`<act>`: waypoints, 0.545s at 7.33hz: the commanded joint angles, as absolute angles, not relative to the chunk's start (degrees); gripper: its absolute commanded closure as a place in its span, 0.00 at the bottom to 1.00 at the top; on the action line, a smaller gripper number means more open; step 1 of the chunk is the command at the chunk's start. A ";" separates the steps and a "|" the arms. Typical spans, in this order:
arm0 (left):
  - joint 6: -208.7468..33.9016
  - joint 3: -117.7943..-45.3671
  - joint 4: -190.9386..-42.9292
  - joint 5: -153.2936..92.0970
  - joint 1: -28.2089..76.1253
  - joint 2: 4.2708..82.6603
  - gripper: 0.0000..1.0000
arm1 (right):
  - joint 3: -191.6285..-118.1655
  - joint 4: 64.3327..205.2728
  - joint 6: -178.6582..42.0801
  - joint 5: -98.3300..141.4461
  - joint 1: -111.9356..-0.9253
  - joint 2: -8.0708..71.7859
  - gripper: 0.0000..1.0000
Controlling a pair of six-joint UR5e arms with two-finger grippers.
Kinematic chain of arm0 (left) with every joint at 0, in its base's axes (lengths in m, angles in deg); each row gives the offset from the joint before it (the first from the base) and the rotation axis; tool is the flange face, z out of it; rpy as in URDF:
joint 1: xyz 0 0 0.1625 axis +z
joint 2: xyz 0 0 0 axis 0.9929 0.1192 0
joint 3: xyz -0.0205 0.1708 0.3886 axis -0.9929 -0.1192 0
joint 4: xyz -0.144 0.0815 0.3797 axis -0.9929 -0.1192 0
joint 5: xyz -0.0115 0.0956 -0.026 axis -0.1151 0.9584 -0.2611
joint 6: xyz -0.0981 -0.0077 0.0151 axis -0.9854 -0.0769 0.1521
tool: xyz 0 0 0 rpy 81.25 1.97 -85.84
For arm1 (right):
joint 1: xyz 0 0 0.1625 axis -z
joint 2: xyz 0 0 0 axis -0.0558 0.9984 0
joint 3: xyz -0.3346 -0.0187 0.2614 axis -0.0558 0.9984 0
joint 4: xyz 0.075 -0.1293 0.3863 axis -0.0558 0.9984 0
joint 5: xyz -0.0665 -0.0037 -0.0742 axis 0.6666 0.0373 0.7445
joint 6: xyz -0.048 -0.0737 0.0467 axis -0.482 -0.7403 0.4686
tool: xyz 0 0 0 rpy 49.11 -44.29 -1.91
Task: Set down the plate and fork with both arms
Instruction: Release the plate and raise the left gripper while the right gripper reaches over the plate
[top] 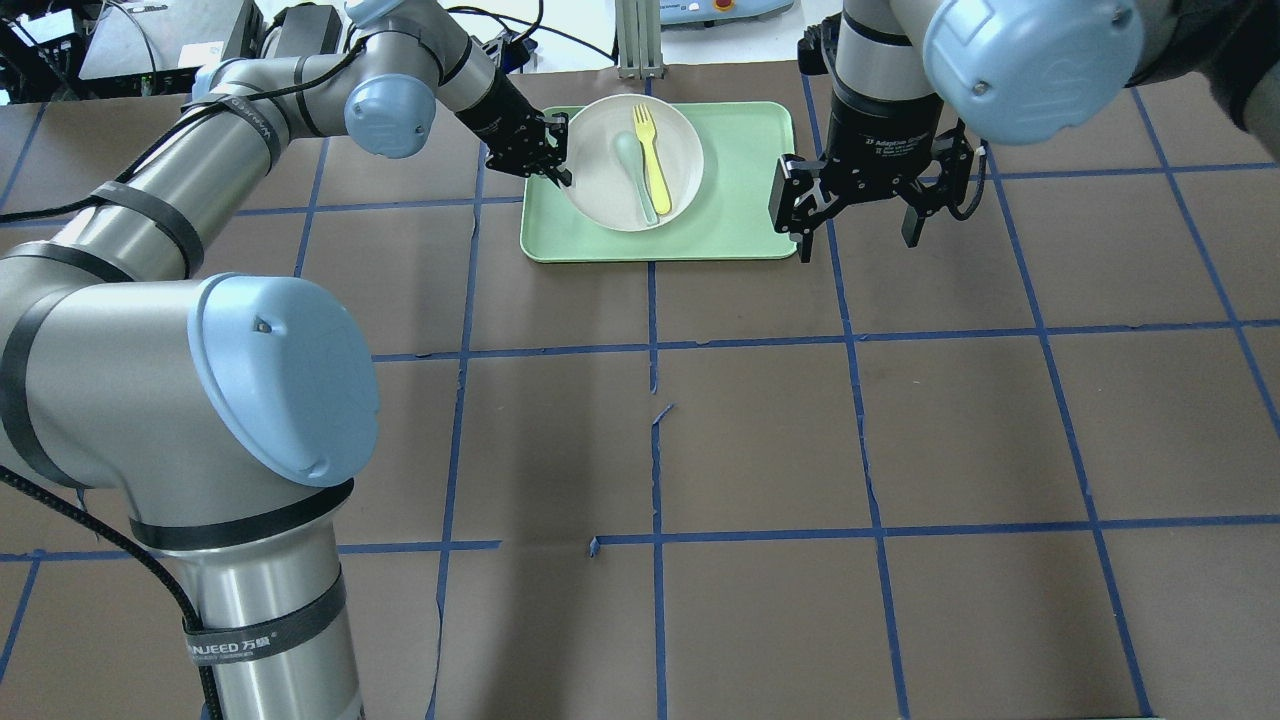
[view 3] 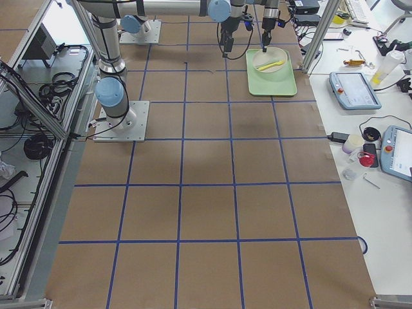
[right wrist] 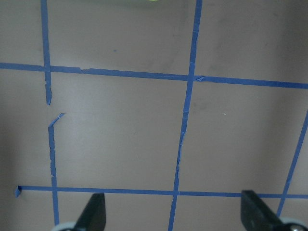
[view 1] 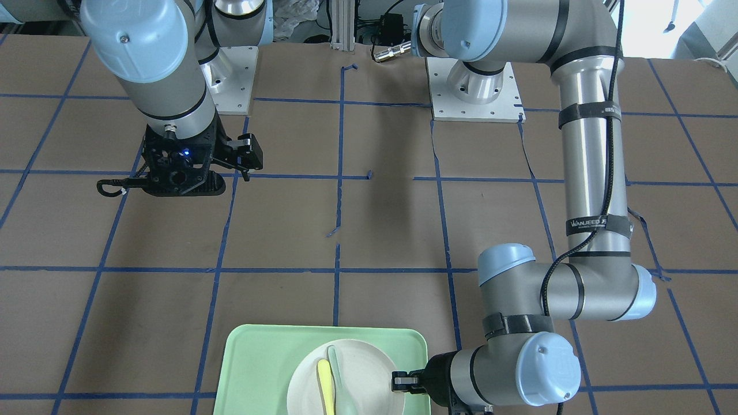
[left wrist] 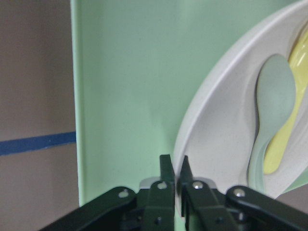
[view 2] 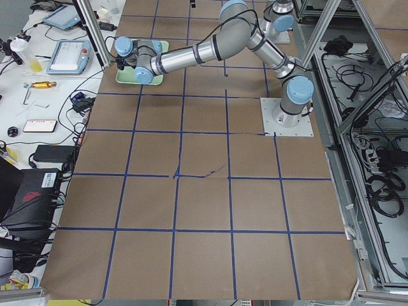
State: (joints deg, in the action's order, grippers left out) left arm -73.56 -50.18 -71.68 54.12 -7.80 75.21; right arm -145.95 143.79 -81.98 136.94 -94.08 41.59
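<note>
The off-white round plate [top: 606, 178] is held just above a mint-green tray [top: 740, 205] at the far side of the table. The yellow fork [top: 652, 158] lies inside it beside a pale grey-green spoon [top: 634, 172]. My left gripper [top: 562, 152] is at the plate's left rim. In the left wrist view its fingers [left wrist: 167, 169] are pinched on the rim of the plate [left wrist: 216, 120]. From the front, the left gripper [view 1: 399, 381] meets the plate [view 1: 369, 372] on the view's right. My right gripper [top: 858, 235] hangs open above bare table, just right of the tray, holding nothing.
The brown table top carries a grid of blue tape lines [right wrist: 185, 120]. The tray [view 1: 259, 369] lies near the operators' edge. The arm bases [view 1: 475, 98] stand on white mounting plates. Side benches hold tablets and cables [view 3: 351, 87].
</note>
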 commanded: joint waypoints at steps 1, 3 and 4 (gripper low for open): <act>-72.79 -49.41 -71.67 54.39 -9.04 76.08 1.00 | -145.93 143.84 -81.98 136.78 -94.09 41.59 0.00; -71.55 -49.50 -71.76 54.57 -9.83 76.17 1.00 | -145.93 143.92 -81.98 137.04 -94.09 41.59 0.00; -70.94 -49.50 -71.67 54.57 -10.10 76.34 1.00 | -145.84 143.93 -81.98 136.95 -94.09 41.59 0.00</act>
